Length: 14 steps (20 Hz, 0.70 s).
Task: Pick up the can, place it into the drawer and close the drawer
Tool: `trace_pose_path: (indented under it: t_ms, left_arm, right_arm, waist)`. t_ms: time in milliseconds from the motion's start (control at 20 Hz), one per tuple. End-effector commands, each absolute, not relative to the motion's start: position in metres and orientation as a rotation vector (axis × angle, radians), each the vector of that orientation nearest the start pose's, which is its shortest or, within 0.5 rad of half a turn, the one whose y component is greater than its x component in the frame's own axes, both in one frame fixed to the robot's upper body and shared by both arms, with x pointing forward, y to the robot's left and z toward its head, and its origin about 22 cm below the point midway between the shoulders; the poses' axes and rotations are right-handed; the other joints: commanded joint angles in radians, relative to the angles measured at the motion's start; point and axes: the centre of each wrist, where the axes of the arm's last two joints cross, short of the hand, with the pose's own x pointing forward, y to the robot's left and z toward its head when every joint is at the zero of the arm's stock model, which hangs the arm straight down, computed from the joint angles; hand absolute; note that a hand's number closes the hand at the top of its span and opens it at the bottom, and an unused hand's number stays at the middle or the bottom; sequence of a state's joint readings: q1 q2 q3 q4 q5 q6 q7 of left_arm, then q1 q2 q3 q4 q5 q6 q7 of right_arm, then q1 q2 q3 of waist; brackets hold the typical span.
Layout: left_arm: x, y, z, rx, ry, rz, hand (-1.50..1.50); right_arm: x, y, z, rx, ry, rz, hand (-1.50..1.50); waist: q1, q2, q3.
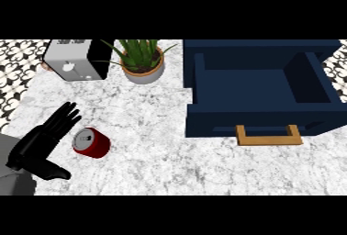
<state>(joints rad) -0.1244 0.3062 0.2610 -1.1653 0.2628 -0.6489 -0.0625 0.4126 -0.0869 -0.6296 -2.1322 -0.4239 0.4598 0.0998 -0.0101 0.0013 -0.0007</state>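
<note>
A red can [92, 142] with a silver top stands upright on the marble counter, left of centre. My left hand [42, 143] is just to its left, fingers straight and pointing up and to the right, thumb spread out below; it does not hold the can. The navy drawer [261, 121] stands pulled open at the right, its inside bare, with a tan handle [268, 136] on its front. My right hand is out of view.
A potted green plant [142, 59] stands at the back, left of the drawer. A white and black toaster-like box [76, 59] sits at the back left. The patterned floor shows past the counter's left edge.
</note>
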Motion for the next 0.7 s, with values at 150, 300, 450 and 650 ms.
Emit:
trace_pose_path:
  t_ms: [150,300,450,650]
  left_arm:
    - [0.239,0.398,-0.072,-0.303,-1.378,-0.171,-1.50]
    - [0.249,0.385,-0.070,-0.307,-1.388,-0.181,-1.50]
    - [0.254,0.384,-0.091,-0.312,-1.365,-0.200,-1.50]
    - [0.261,0.373,-0.106,-0.331,-1.349,-0.140,-1.50]
  right_arm:
    - [0.071,-0.378,0.098,-0.178,-1.786,-0.083,-1.50]
    - [0.066,-0.364,0.113,-0.213,-1.783,-0.098,-1.50]
    - [0.077,-0.378,0.115,-0.179,-1.785,-0.100,-1.50]
    - [0.078,-0.385,0.101,-0.207,-1.783,-0.081,-1.50]
  waist:
    - [-0.004,0.000,-0.001]
    - [0.001,-0.002,0.000]
    - [-0.004,0.001,-0.001]
    - [-0.005,0.002,-0.001]
